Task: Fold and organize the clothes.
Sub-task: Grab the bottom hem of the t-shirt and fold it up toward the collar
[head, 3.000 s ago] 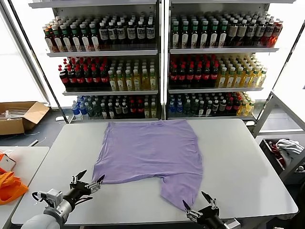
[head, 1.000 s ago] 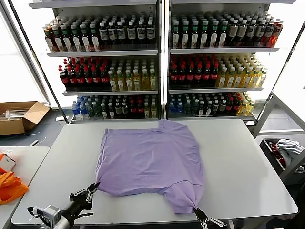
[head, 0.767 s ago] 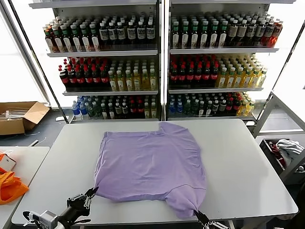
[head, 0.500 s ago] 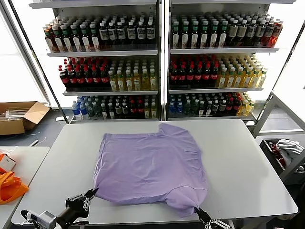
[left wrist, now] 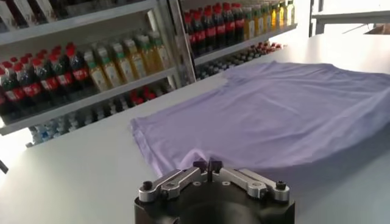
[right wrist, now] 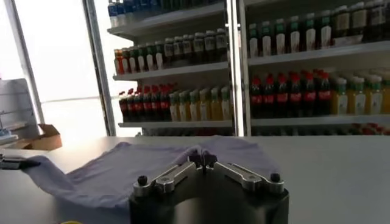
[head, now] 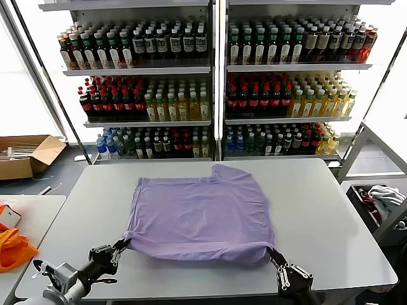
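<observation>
A lavender short-sleeved T-shirt of soft thin fabric (head: 200, 213) is spread on the pale grey rectangular table (head: 331, 216), approx. at its centre, plain side up. Its near edge is lifted off the table and drawn taut between the two grippers.

The left gripper (head: 119, 246) is placed at the shirt's near left corner, fingers pinched together w/ fabric caught between the tips; in the left wrist view the left gripper (left wrist: 208, 164) is seen closed on the cloth edge. The right gripper (head: 273, 256) is placed at the near right corner, likewise closed tight on the fabric; the same grip is seen in the right wrist view (right wrist: 203, 158).

Behind the table, tall white shelving racks of bottled drinks (head: 216, 82) are seen. An orange cloth (head: 13, 249) is seen on a side table at left.
</observation>
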Controlling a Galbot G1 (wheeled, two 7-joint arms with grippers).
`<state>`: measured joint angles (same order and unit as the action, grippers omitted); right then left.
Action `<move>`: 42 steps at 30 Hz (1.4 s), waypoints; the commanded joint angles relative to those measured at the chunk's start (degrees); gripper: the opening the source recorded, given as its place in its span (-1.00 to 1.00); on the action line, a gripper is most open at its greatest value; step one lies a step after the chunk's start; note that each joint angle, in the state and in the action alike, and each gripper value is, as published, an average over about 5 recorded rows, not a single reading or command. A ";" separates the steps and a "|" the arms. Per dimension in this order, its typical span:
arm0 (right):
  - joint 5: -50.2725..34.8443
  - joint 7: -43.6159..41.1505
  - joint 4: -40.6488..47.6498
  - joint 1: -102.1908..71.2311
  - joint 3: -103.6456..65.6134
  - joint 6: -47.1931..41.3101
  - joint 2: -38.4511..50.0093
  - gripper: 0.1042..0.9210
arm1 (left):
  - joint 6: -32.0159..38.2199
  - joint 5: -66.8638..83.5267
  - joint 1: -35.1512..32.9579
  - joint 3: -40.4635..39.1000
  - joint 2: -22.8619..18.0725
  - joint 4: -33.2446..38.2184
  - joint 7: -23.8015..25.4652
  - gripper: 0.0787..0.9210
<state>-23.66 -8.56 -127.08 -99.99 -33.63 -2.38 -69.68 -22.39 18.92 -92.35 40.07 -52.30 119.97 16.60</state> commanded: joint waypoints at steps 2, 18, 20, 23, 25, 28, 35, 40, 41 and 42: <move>-2.30 4.04 8.49 17.81 3.19 -4.77 0.61 -0.99 | -1.09 4.92 14.18 -6.89 4.03 -10.49 -1.57 -0.94; 0.09 4.47 26.97 38.93 18.19 -8.22 2.02 -0.99 | 1.80 2.40 27.05 -17.73 2.23 -20.88 -5.16 -0.94; 1.02 4.10 29.41 41.47 19.66 -8.55 2.00 -0.99 | 1.89 2.24 28.23 -18.62 1.91 -21.73 -5.44 -0.94; 2.65 4.17 32.47 44.14 21.13 -9.65 1.79 -0.99 | 1.47 2.31 29.90 -19.89 1.53 -23.05 -6.18 -0.94; 3.45 4.49 34.13 45.20 21.58 -10.21 1.41 -0.96 | 0.81 2.14 30.94 -20.51 1.27 -24.04 -7.02 -0.94; 3.80 4.68 35.55 45.91 21.52 -10.68 1.00 -0.81 | -0.08 1.54 31.77 -20.48 0.93 -24.90 -7.92 -0.91; 3.65 5.41 32.66 44.41 19.45 -11.53 2.20 -0.32 | -0.71 1.53 29.01 -16.60 0.69 -22.97 -8.96 -0.51; 3.74 8.21 26.68 39.07 15.40 -14.55 3.75 0.04 | -1.04 1.52 23.97 -13.21 0.57 -18.56 -9.25 -0.16; 3.76 8.76 25.54 37.51 14.48 -14.96 4.01 0.10 | -1.11 1.47 22.75 -12.65 0.53 -17.53 -9.37 -0.10; 3.74 9.14 24.31 35.70 13.41 -15.17 4.34 0.16 | -1.22 1.40 21.34 -12.07 0.43 -16.47 -9.56 -0.04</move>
<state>-20.53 -2.16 -98.36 -60.02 -16.79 -14.55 -66.63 -23.01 20.88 -65.23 23.99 -51.71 98.69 8.25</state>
